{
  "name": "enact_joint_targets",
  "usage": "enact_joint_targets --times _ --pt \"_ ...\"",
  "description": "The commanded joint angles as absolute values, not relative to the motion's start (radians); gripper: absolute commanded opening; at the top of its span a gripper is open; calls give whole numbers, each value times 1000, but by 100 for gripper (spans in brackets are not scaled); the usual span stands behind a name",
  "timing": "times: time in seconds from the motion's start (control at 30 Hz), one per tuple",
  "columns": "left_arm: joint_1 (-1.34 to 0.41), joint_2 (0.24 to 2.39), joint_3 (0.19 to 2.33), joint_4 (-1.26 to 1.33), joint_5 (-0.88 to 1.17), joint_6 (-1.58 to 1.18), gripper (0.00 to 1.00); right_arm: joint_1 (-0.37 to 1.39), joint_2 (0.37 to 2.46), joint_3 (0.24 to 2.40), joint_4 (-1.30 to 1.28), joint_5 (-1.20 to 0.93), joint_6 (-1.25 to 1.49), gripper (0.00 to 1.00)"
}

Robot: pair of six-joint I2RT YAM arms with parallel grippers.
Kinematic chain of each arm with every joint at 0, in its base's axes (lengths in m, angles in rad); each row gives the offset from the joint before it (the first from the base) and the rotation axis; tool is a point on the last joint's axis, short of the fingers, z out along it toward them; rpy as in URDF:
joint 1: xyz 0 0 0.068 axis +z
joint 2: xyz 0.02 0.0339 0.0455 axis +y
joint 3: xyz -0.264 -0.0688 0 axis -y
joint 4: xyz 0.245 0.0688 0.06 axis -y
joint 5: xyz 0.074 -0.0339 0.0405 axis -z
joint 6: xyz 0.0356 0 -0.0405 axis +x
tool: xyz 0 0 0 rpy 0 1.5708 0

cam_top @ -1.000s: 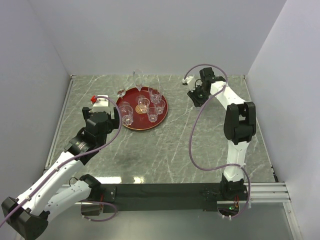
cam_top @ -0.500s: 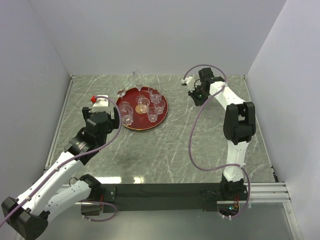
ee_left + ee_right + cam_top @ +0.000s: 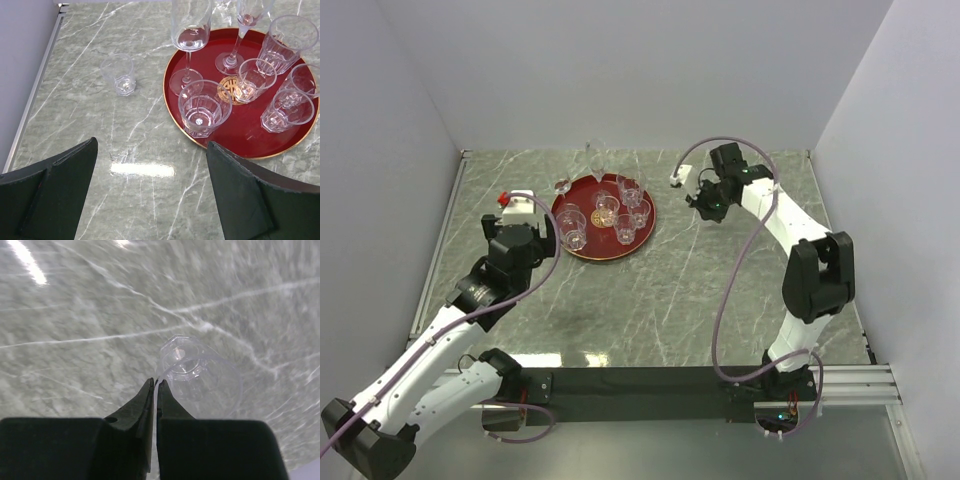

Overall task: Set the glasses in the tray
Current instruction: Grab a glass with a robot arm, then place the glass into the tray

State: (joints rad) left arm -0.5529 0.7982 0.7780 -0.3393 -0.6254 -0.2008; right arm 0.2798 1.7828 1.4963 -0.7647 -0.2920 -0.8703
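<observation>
The round dark-red tray (image 3: 582, 243) lies at the back left of the marble table and holds several clear glasses, tumblers and stemmed ones (image 3: 626, 228). In the left wrist view the tray (image 3: 240, 135) is ahead on the right. One small tumbler (image 3: 119, 75) stands on the table left of it, and is hidden by the left gripper in the top view (image 3: 562, 186). A stemmed glass (image 3: 189, 30) stands at the tray's left rim. My left gripper (image 3: 151, 145) is open and empty, just short of the tray. My right gripper (image 3: 156, 382) is shut on the rim of a clear tumbler (image 3: 205, 377), right of the tray (image 3: 705, 205).
A metal rail (image 3: 35, 95) runs along the table's left edge, next to the grey wall. The right arm's cable (image 3: 725, 260) loops over the table's right half. A black bar (image 3: 650, 385) lines the near edge.
My right gripper has moved from the back right leftward and nearer, toward the tray, carrying the tumbler. The left arm has barely shifted.
</observation>
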Motion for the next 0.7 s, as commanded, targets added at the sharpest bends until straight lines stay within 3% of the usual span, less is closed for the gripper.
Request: enact_joint_targets --times 0.0,0.67 --pt "-548 772 778 -299 -624 -202 96 331 1701 1470 -770 -336 -928 0" --pt "-548 715 762 -284 -695 -204 95 652 1674 1526 -848 -362 -937 0"
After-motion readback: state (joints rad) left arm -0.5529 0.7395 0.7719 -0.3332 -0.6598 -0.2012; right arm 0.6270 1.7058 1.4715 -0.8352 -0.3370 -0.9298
